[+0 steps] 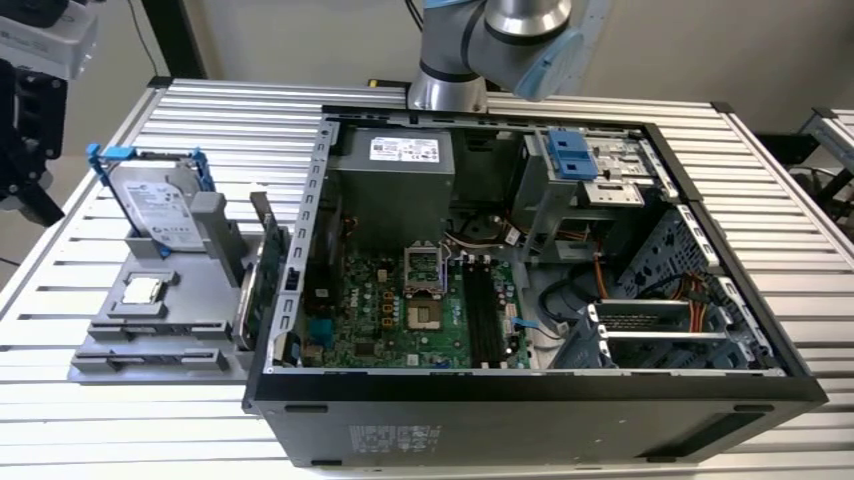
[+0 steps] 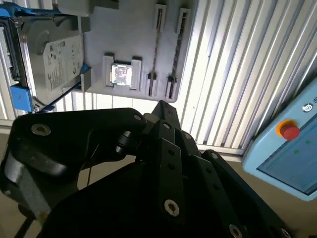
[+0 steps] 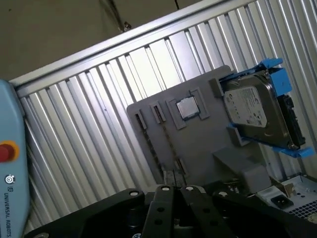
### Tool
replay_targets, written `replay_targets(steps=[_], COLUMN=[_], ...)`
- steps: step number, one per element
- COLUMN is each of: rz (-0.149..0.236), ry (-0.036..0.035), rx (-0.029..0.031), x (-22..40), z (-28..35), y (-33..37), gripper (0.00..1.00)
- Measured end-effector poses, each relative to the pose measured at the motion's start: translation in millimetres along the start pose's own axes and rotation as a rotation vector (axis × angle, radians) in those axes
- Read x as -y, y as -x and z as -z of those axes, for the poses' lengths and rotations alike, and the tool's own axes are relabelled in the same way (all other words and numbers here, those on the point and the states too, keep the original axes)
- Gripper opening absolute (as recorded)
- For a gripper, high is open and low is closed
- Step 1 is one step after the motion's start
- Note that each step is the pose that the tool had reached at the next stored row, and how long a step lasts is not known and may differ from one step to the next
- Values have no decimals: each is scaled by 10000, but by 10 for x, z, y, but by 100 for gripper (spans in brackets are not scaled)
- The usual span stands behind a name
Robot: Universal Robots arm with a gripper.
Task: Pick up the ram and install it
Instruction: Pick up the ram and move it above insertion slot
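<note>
The ram shows as a thin dark strip standing on edge between end clips on the grey parts holder (image 1: 134, 330), in both wrist views (image 2: 177, 49) (image 3: 167, 143). A second strip of the same look (image 2: 155, 49) runs beside it. My gripper (image 2: 161, 106) (image 3: 174, 189) hangs well above the holder and apart from it. Its black fingers meet at the tips with nothing between them. The open computer case (image 1: 534, 395) lies on the slatted table, and the black memory slots (image 1: 487, 312) run along the green motherboard.
The holder also carries a silver hard drive with blue rails (image 1: 154, 205) (image 3: 255, 111), a square processor chip (image 1: 140, 290) (image 2: 121, 74) and an upright green card (image 1: 267, 270). A light blue pendant with a red button (image 2: 288, 130) (image 3: 6, 151) lies beyond the table edge.
</note>
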State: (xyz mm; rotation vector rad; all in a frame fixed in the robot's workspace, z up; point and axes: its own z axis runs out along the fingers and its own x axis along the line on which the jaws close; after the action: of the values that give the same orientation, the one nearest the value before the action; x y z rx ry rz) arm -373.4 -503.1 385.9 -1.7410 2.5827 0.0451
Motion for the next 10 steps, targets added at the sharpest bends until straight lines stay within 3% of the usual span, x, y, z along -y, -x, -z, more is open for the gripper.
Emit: replay_targets(steps=[10], rz=[1824], ry=[70], rx=[-18], x=[0], z=[-31], y=[-1], gripper=[0])
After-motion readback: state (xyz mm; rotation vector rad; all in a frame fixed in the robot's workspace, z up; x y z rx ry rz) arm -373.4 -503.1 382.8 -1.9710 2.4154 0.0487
